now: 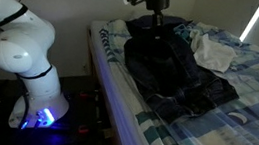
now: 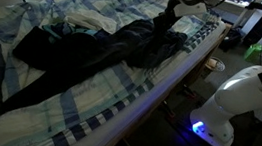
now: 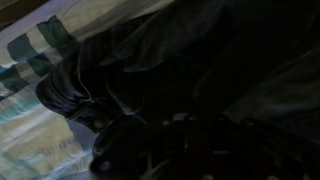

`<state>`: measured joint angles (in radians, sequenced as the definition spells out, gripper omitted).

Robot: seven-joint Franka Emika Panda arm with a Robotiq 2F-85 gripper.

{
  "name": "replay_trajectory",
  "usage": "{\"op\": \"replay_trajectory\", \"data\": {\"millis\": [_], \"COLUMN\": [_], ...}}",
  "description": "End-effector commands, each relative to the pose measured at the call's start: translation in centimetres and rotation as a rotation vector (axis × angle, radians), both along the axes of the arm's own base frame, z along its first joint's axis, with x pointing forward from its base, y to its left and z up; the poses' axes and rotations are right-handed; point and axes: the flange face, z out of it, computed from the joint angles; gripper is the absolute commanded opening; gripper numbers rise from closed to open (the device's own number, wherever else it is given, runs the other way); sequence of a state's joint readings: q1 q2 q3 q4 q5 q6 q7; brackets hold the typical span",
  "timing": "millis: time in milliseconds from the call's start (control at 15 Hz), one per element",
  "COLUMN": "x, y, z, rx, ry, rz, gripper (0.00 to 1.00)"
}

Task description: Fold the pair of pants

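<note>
- Jeans (image 1: 175,73): dark, nearly black denim, lying rumpled and unfolded on the bed (image 1: 107,54), on top of the plaid sheet (image 1: 250,114). A small white cloth (image 1: 213,53) touches their far side.
- Hand (image 1: 155,27): raised above the bed, clenched. In an exterior view the dark fabric rises up to the hand (image 2: 167,19), so I judge it pinches an edge of the denim. The wrist view is too dark to confirm this.
- Handling, my judgement: the fabric is thick and heavy, soft but bulky. It will likely drag on the sheet and tug it along. A shallow pinch may slip.
- Best hold: the waistband or a hem seam, where the layers are firm.
- The fold is not yet made.
</note>
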<state>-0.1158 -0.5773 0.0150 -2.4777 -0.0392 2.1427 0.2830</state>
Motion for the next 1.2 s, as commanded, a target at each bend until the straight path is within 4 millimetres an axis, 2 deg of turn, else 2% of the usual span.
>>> {"op": "replay_trajectory", "data": {"millis": [0,333,667,867,933,1000,1133], "x": [-1.1,-1.6,-2.7,-2.9,-2.9,-2.8,-2.8], "y": [-2.0,-3.1,-3.9,-3.6,-3.4,-3.1,-2.6], "z": [-1.5,-4.9,-7.3,-8.3,-8.4,-8.4,-7.9], "rx": [0.006,0.020,0.023,0.028,0.031,0.033,0.033], "ry": [-0.017,-0.025,-0.010,0.010,0.020,0.027,0.039], "rz": [-0.056,-0.076,-0.097,-0.089,-0.080,-0.073,-0.059], "gripper": [0.02,0.02,0.02,0.02,0.32,0.33,0.47]}}
